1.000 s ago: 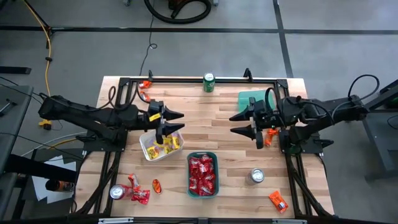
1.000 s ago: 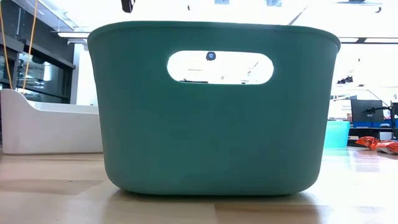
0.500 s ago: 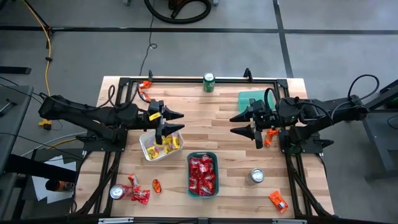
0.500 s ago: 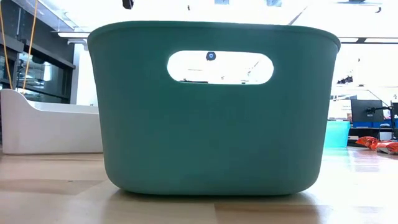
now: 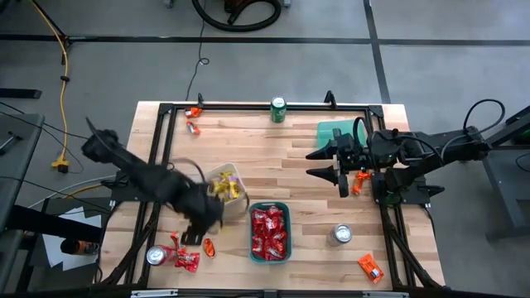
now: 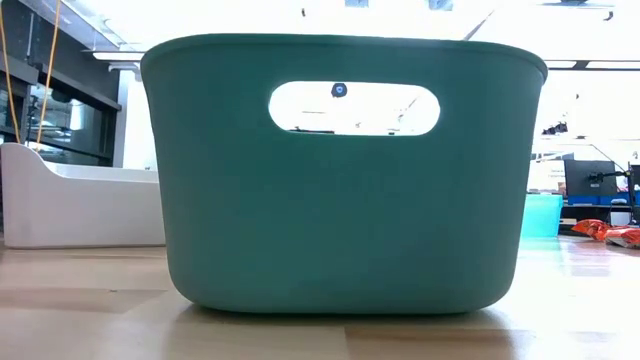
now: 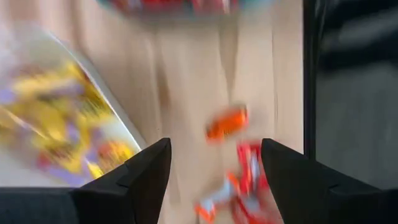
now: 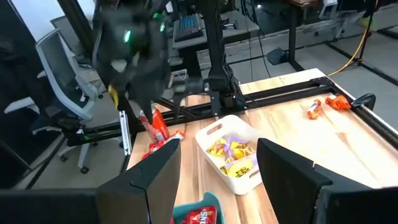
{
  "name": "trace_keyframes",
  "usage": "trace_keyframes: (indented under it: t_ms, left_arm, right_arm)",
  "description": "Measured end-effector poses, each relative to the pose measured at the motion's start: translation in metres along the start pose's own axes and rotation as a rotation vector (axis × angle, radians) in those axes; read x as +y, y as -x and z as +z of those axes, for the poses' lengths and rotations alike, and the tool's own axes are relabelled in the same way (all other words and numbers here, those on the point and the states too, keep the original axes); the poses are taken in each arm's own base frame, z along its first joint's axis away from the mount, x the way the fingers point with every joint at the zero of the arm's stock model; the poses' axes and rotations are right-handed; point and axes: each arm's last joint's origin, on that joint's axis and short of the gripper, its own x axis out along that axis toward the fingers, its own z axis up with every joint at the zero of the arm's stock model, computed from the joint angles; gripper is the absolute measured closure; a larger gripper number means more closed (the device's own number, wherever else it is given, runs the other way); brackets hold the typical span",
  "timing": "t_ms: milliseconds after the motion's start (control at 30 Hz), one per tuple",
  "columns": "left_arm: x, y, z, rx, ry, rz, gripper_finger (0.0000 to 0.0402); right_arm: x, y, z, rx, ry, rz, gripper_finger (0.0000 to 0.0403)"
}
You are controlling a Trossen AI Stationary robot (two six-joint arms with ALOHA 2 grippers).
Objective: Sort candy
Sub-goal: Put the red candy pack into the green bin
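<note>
Red candy [image 5: 269,232] is packed into a green tray [image 5: 285,206] near the table's middle front, yellow candy [image 5: 224,187] lies in a white tray [image 5: 240,179] just left of it, and loose red and orange packets [image 5: 185,257] are scattered at the front left; a few more orange ones [image 5: 370,266] are seen at the front right and back left. White lettering is visible on a red packet in the right wrist view [image 8: 198,217], and its start reads "Ski". The left gripper [image 7: 214,171] is held wide and empty above the loose packets, as shown in its own wrist view; from above, only a blurred arm is made out there. The right gripper [image 5: 325,164] is poised wide and empty over bare wood at the right. A green can [image 5: 278,108] at the back edge and silver cans [image 5: 340,235] are seen only from above. The low view is filled by the green tray's wall [image 6: 340,230]
</note>
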Motion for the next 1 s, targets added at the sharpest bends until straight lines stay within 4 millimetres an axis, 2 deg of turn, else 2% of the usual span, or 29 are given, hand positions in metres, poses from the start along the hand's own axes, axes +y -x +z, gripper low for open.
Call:
trace_keyframes:
  t_ms: [100,167,333,433,767,1000]
  left_arm:
    - [-0.018,-0.033,-0.006,0.190,-0.048,0.006,0.0165]
    - [-0.030,-0.054,-0.007,0.250,-0.075,-0.017,0.0165]
    - [-0.058,-0.099,-0.017,0.295,-0.114,-0.181,0.0165]
    - [-0.068,-0.115,-0.023,0.294,-0.097,-0.237,0.0165]
    - [-0.060,-0.159,-0.043,0.414,0.005,-0.141,0.0165]
    - [-0.058,-0.180,-0.046,0.457,0.023,-0.115,0.0165]
  right_arm:
    - [0.000,0.000,0.000,0.000,0.009,0.001,0.0197]
    - [0.000,0.000,-0.001,0.007,0.011,-0.001,0.0197]
    - [-0.002,0.000,-0.006,0.062,0.018,-0.016,0.0197]
    - [-0.003,0.000,-0.010,0.102,0.009,-0.028,0.0197]
    - [-0.004,0.001,-0.014,0.137,0.011,-0.038,0.0197]
    - [-0.004,0.001,-0.015,0.155,0.015,-0.043,0.0197]
